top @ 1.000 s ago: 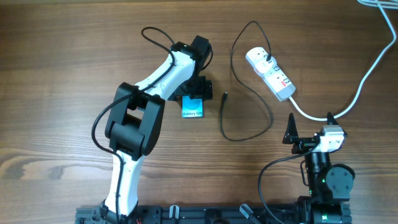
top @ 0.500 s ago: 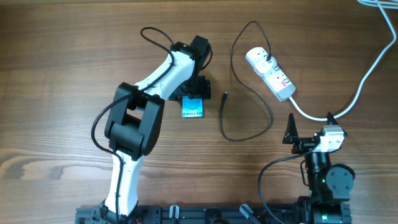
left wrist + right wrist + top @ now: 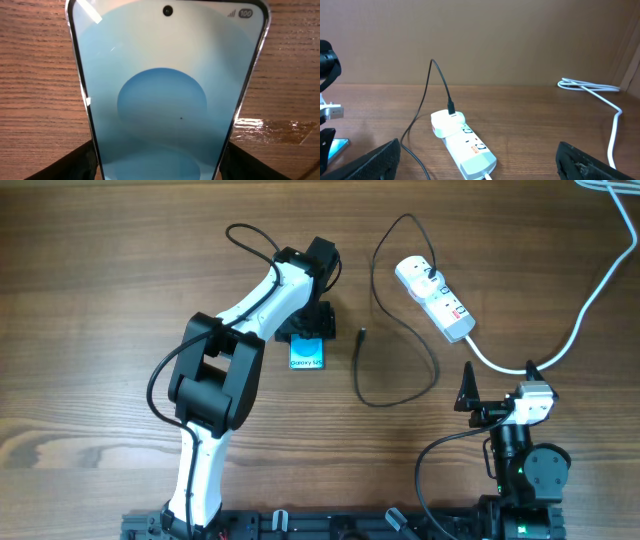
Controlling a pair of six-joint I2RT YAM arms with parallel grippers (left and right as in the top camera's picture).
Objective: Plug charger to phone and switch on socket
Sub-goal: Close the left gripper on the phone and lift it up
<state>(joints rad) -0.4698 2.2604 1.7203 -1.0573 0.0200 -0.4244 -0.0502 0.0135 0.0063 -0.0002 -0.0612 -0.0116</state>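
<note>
The phone (image 3: 308,355) lies flat on the wooden table, screen glowing teal, and fills the left wrist view (image 3: 162,100). My left gripper (image 3: 309,338) straddles it, with both black fingers (image 3: 75,162) pressed against its long edges. The charger (image 3: 437,370), a thin black cable, loops from a white adapter on the socket (image 3: 435,298) and ends in a small plug tip (image 3: 361,336) lying loose just right of the phone. My right gripper (image 3: 500,380) stands open near the front right, holding nothing; the socket (image 3: 467,145) lies ahead of it, between its fingers' lines.
A thick white cord (image 3: 590,300) runs from the socket's near end off to the back right corner. In the right wrist view that cord (image 3: 600,95) coils at the far right, and a wall stands behind the table.
The left gripper's fingers have narrowed onto the phone, and the phone has shifted slightly left and toward the front. The right arm, cable and socket have not moved.
</note>
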